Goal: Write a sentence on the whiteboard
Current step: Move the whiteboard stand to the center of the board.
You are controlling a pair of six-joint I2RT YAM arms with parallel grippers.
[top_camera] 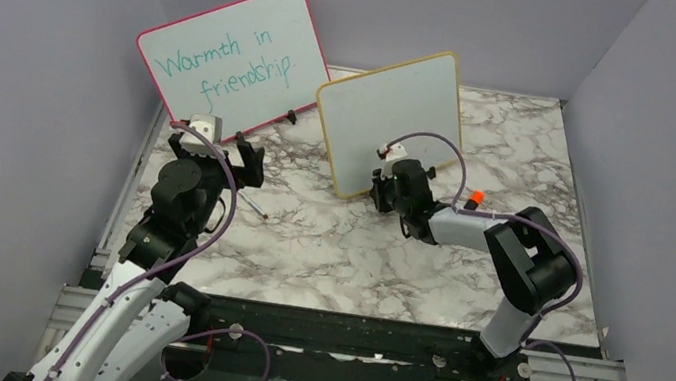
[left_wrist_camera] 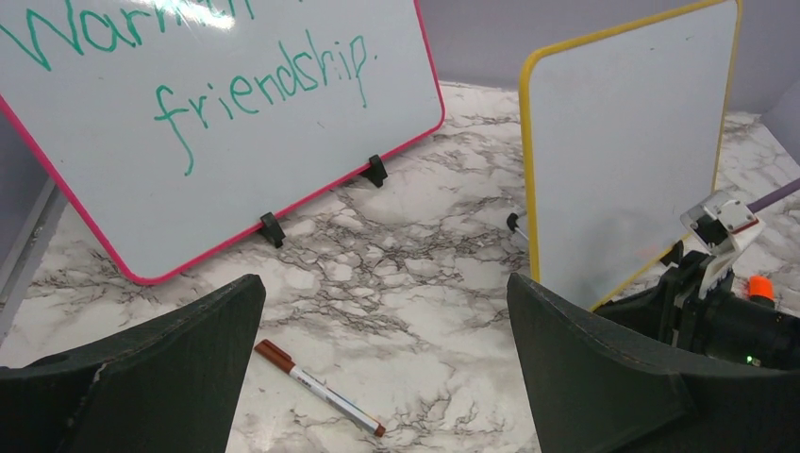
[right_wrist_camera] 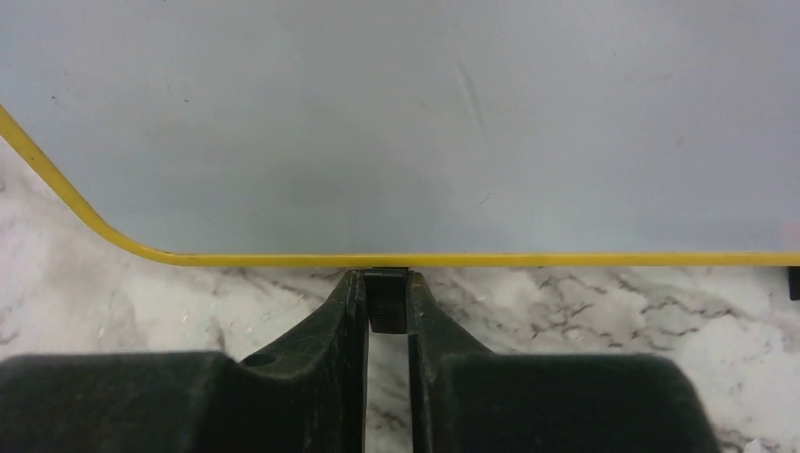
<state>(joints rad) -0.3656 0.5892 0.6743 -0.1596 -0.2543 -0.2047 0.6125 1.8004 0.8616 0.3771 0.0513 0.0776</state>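
Two pairs: right jaws pinch a small black piece (right_wrist_camera: 387,302) touching the whiteboard (right_wrist_camera: 396,123), left jaws gape empty.

- The whiteboard (top_camera: 387,117) stands on the desk (top_camera: 325,249), right of a larger board (top_camera: 234,49).
- A pen (left_wrist_camera: 321,389) lies before the larger board.
- Right tool (right_wrist_camera: 387,288) at whiteboard's lower edge.

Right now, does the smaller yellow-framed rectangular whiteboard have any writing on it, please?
No, the yellow-framed whiteboard shows only a blank white surface.
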